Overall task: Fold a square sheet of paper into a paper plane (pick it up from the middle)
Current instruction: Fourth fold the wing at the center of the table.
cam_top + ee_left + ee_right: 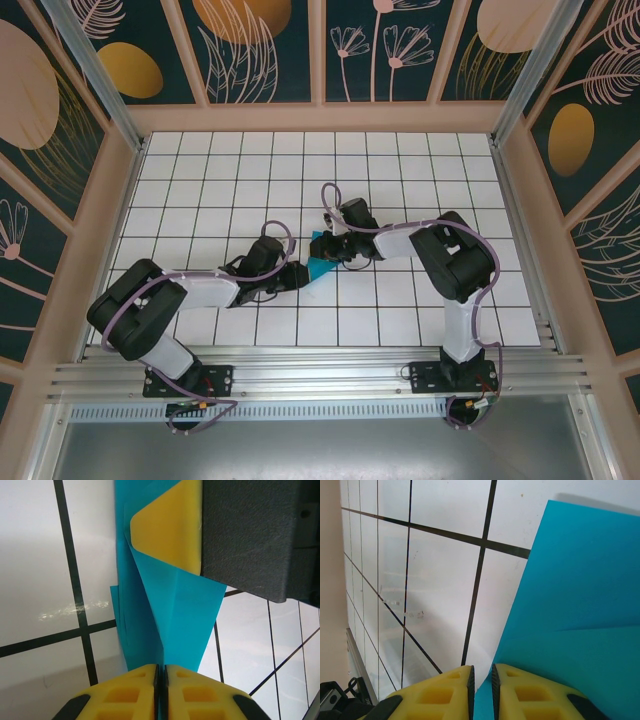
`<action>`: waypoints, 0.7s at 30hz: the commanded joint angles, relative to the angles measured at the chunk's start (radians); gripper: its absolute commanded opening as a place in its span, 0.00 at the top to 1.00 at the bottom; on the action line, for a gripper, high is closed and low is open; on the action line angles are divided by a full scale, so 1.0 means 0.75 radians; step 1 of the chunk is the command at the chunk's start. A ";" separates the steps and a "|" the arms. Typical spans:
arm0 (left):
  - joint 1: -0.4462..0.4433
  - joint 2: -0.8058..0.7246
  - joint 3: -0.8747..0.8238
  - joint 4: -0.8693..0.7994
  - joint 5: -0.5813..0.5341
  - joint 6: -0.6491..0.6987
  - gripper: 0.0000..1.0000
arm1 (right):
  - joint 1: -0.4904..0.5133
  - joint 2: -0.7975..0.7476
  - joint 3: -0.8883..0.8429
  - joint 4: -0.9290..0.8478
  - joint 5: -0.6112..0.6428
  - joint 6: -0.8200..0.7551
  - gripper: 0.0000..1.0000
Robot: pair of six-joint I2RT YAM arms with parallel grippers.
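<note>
Teal-blue and creased into a narrow wedge, the sheet of paper [322, 264] is over the middle of the white gridded table [420, 180], pinched by the left gripper [297, 272] at its near-left end, the right gripper [333, 243] slightly open at its far end. The left wrist view shows the left's yellow fingers [130, 690] clamped on the folded layers. The right wrist view shows the right's fingers almost together, the sheet under them, not gripped.

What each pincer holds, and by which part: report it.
Only one holds the folded teal paper: left pincer pinches its narrow folded end, right pincer holds nothing.
</note>
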 commanded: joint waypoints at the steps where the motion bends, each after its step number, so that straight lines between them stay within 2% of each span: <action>1: 0.007 -0.009 -0.007 0.076 0.022 -0.003 0.88 | 0.010 0.043 -0.063 -0.122 0.105 -0.027 0.79; 7: 0.008 -0.033 -0.074 0.167 0.081 0.071 0.95 | 0.010 0.048 -0.069 -0.118 0.109 -0.021 0.79; 11: 0.006 -0.004 -0.093 0.191 0.173 0.160 0.97 | 0.010 0.050 -0.071 -0.115 0.115 -0.019 0.79; 14: 0.005 0.041 -0.087 0.184 0.240 0.213 0.96 | 0.010 0.053 -0.069 -0.116 0.115 -0.020 0.79; 21: 0.005 0.047 -0.107 0.107 0.246 0.275 0.89 | 0.009 0.056 -0.079 -0.108 0.119 -0.013 0.79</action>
